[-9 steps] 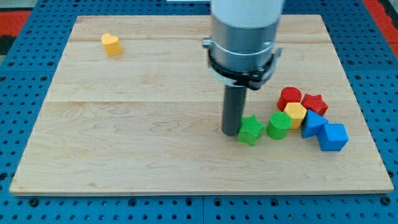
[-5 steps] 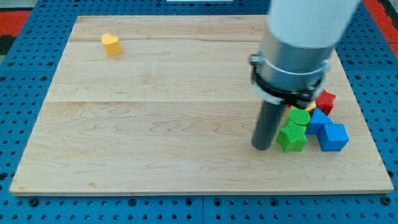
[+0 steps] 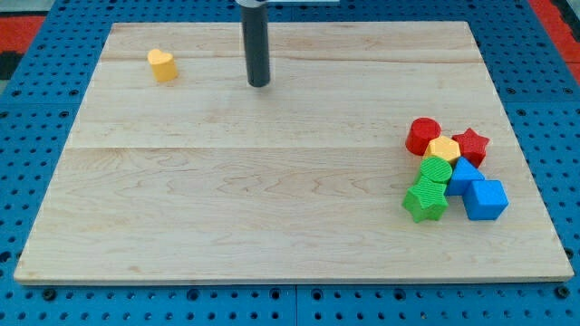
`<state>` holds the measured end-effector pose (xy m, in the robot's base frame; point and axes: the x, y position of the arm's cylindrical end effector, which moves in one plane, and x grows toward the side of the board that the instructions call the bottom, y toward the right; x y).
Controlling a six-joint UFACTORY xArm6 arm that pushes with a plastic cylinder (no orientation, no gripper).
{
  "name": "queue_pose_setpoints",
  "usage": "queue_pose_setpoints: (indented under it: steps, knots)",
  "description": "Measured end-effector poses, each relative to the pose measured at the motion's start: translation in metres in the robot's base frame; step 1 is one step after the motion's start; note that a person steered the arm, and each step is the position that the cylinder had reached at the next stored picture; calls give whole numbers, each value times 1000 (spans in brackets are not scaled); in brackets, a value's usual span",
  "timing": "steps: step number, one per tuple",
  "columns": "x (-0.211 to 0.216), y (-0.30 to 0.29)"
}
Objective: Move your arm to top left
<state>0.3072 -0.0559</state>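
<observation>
My tip rests on the wooden board near the view's top, left of centre. A yellow heart-shaped block sits alone to the tip's left, about a hundred pixels away. The other blocks lie far off at the view's right: a red cylinder, a red star, a yellow hexagon, a green cylinder, a green star, a blue triangular block and a blue cube. They are packed together, touching.
The board lies on a blue perforated table. Red patches show at the view's top corners.
My tip has left the green star at the right cluster and moved up and left across the board. The green star and green cylinder were pushed right into the cluster.
</observation>
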Motion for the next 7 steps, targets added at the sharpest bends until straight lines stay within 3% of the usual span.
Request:
queue_pose_setpoints:
  steps: [1,3,4,7]
  knots:
    - [-39,-1]
    - [-95,-102]
    - [-115,-119]
    - [-83,-145]
